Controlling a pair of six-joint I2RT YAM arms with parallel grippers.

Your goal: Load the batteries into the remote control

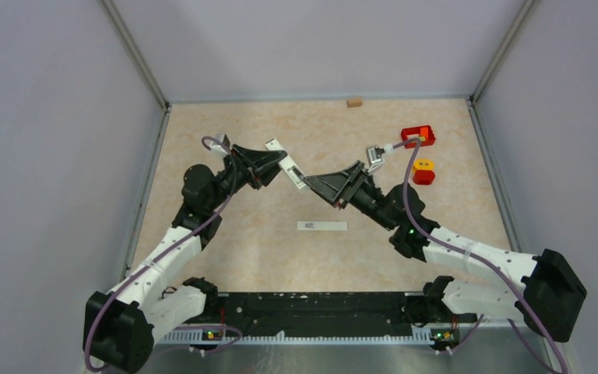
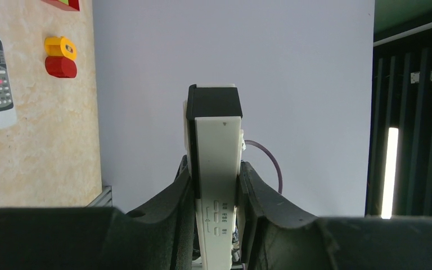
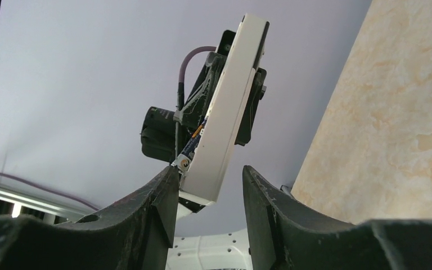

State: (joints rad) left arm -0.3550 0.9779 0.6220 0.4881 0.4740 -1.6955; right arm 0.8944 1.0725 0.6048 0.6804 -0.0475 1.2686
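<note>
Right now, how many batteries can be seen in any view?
1. A blue-and-orange battery lies in the open back of the white handset clamped by the left gripper. Others may be hidden inside the handset or in the red box.

Remote control (image 1: 288, 166) aloft, tilted; battery (image 3: 193, 144) inside.
</note>
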